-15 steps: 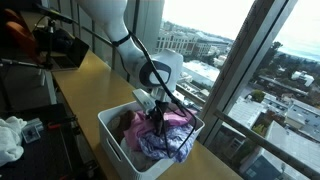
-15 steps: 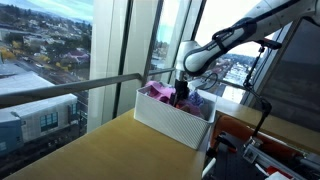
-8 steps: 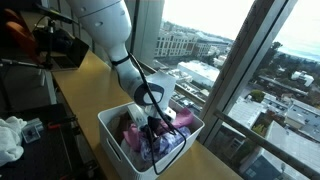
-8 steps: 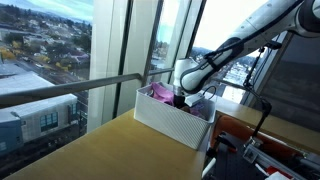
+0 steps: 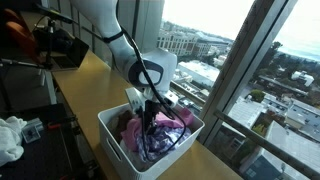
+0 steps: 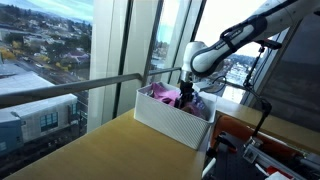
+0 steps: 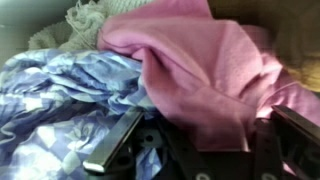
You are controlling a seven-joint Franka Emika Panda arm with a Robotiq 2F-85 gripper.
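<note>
Robotiq gripper (image 7: 200, 138) low in white plastic basket (image 5: 113, 141) at the window edge of wooden counter (image 6: 105, 152), jaws either side of bunched pink fleece cloth (image 7: 205, 60), grip unclear, blue-patterned cloth (image 7: 55, 90) beside it, cream knit (image 7: 85, 18) behind.

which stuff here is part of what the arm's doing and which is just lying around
In hand: gripper, pink cloth, blue patterned cloth, cream knit cloth, white basket.
Lying about: crumpled white cloth, black equipment, wooden counter.
</note>
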